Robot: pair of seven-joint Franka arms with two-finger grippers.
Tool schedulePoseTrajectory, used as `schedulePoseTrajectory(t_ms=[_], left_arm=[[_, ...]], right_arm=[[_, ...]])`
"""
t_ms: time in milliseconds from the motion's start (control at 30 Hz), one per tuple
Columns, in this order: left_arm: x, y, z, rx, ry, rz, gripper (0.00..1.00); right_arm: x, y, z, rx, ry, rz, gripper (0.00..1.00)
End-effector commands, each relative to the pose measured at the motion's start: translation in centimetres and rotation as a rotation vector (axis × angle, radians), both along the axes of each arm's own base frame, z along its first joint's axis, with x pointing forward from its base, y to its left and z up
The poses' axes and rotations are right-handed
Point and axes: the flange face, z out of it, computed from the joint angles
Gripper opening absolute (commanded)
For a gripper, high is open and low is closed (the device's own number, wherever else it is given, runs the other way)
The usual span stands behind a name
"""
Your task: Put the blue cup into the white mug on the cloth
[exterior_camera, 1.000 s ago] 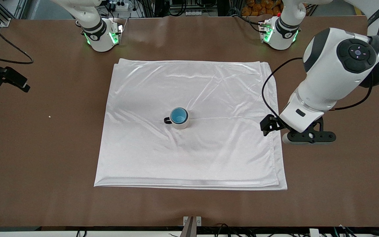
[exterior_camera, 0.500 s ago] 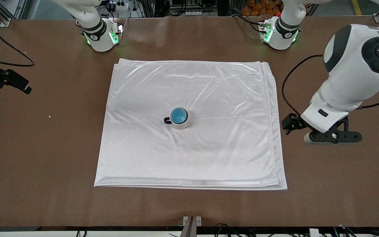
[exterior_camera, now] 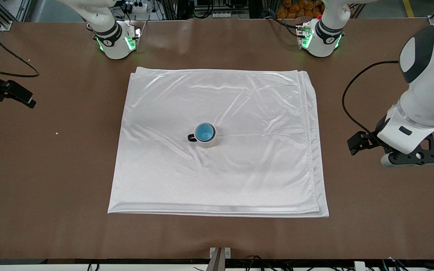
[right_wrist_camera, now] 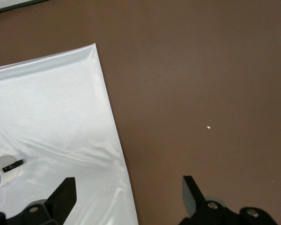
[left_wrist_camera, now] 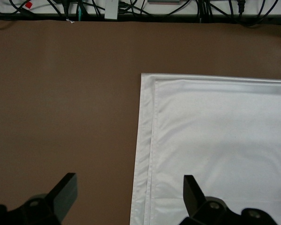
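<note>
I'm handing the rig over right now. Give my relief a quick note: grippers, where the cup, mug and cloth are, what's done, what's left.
Left gripper: fingers open, empty, over bare table beside the cloth's edge at the left arm's end.
Right gripper: fingers open, empty, up over the cloth's edge at the right arm's end.
Blue cup sits inside the white mug, upright, mid-cloth, handle toward the right arm's end.
Done: cup nested in mug on the cloth.
Left: nothing on the task that I can see; probably just park both arms.

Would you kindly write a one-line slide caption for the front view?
Blue cup nested in the white mug mid-cloth; open left gripper over bare table.
</note>
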Motion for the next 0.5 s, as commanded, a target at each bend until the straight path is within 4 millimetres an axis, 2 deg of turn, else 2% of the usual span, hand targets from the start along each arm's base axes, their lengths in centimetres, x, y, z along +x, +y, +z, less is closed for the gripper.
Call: schedulePoseTrajectory(t_ms=[0, 233, 333, 467], left_arm=[[-1.8, 0.7, 2.4, 0.028, -0.007, -0.008, 1.0], [-3.6, 0.8, 5.2, 0.032, -0.031, -0.01, 1.0], [-4.2, 2.2, 6.5, 0.035, -0.044, 0.01, 1.0], [-5.2, 2.6, 7.2, 0.042, -0.029, -0.01, 1.0]], right_arm=[[0.8, -0.6, 0.4, 0.012, -0.002, -0.007, 1.0], [0.8, 0.0, 0.4, 0.012, -0.004, 0.004, 1.0], [0.8, 0.1, 0.4, 0.012, -0.004, 0.007, 1.0], [0.8, 0.3, 0.4, 0.015, -0.004, 0.01, 1.0]])
